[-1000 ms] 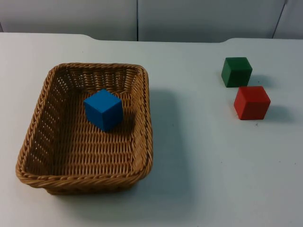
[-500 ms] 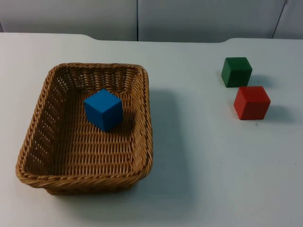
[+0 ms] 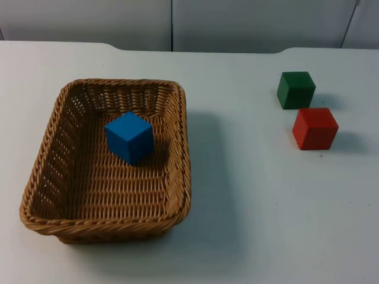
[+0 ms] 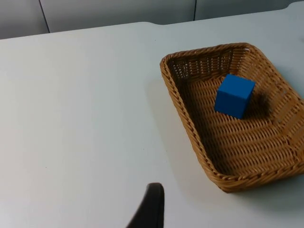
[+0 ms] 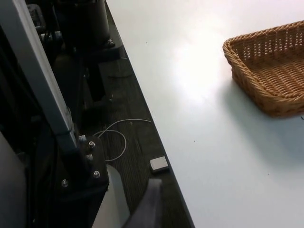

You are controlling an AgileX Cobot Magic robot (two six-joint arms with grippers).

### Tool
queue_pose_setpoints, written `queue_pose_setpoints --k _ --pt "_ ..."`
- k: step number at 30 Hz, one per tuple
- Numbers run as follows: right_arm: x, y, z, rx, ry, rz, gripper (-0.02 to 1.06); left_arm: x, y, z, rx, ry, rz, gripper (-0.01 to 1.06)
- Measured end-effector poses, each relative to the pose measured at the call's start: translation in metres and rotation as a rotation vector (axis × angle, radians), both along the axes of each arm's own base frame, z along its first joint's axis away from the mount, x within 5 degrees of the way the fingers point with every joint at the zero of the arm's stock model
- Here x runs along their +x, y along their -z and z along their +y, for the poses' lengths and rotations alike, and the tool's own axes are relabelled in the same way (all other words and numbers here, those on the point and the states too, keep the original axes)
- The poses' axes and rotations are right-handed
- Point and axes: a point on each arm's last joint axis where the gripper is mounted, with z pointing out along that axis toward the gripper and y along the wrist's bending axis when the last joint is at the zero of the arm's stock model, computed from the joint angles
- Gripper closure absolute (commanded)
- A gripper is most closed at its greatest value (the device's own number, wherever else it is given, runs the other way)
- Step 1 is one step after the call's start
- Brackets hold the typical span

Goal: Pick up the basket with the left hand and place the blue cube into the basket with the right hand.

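**Cut off and out of sight**

From the left wrist, the basket [image 4: 199, 137] runs out past the picture's edge, so part of its right side is cut off. The left gripper [image 4: 149, 209] gives just one dark fingertip, the other out of frame, so its state cannot be told. From the right wrist, the basket [image 5: 266, 71] shows one corner and only part of its inside. The right gripper [image 5: 149, 206] likewise offers a single fingertip, its state unreadable. From above, the blue cube [image 3: 129, 136] hides a patch of the weave beneath it, and the basket's far wall hides its own outer foot.
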Motion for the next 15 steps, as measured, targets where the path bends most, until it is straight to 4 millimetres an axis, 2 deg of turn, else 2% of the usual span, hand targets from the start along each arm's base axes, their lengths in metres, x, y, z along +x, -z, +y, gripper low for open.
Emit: queue_pose_setpoints --k 15 --pt "-0.0003 0.0 0.0001 -0.007 -0.016 -0.022 0.22 0.0 0.0 0.0 -0.002 -0.001 0.0 0.24"
